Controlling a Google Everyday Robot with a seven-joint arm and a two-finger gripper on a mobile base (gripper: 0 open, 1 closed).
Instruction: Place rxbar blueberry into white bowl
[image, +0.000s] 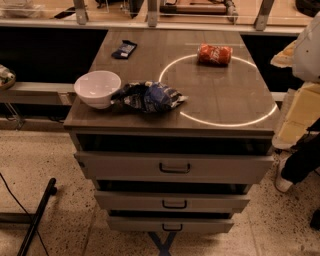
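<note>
The floor (45, 155) is showing as speckled stone, with a black pole (38, 214) lying across its lower left.

The cabinet (215, 100) is standing in the middle of the view. Its wooden top is carrying every item. Three drawers (175, 167) below are each sitting slightly pulled out, stepping back toward the bottom.

A ring of light (225, 123) is falling on the right half of the top, reaching close to the front and right edges.

A pale, bulky shape (306, 52) is hanging at the right edge of the view, beside the cabinet; it is the robot's right arm and gripper.

The right gripper is appearing at the right edge of the view, but whether it is spread or closed cannot be told.

The chip bag (150, 96), crumpled, blue and white, is lying near the front edge, left of centre, its right end just crossing the ring.

The bowl (97, 88) is standing upright at the front left corner, touching or almost touching the bag's left end. Nothing is showing inside it.

The can (215, 54), red-orange, is lying on its side at the back right, on the ring's far arc.

The bar (124, 49), dark navy, is lying flat at the back left of the top, well apart from the bowl and outside the ring.
</note>
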